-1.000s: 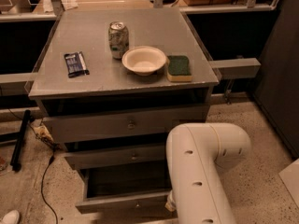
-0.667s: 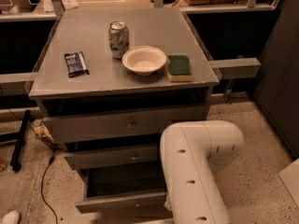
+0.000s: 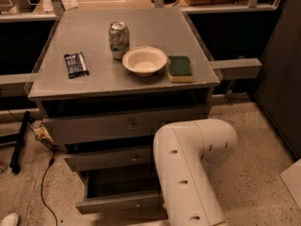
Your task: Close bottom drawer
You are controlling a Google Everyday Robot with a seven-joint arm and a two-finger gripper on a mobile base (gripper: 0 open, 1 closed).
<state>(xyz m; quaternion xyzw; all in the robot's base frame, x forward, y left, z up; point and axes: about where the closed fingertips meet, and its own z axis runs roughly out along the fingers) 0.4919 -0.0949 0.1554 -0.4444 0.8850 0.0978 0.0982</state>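
Note:
The bottom drawer of the grey cabinet stands pulled out, and its dark inner box is open to view. Its flat grey front faces me low in the camera view. The middle drawer sticks out slightly above it, and the wide top drawer is pushed in. My white arm reaches down in front of the cabinet's right side and covers the right end of the bottom drawer. My gripper is hidden below or behind the arm, out of view.
On the cabinet top stand a soda can, a white bowl, a green and yellow sponge and a dark snack packet. A black cable and a black bar lie on the floor at left. A dark wall stands at right.
My white arm has swung a little to the left in front of the drawers. The bottom drawer stays pulled out about as far as before.

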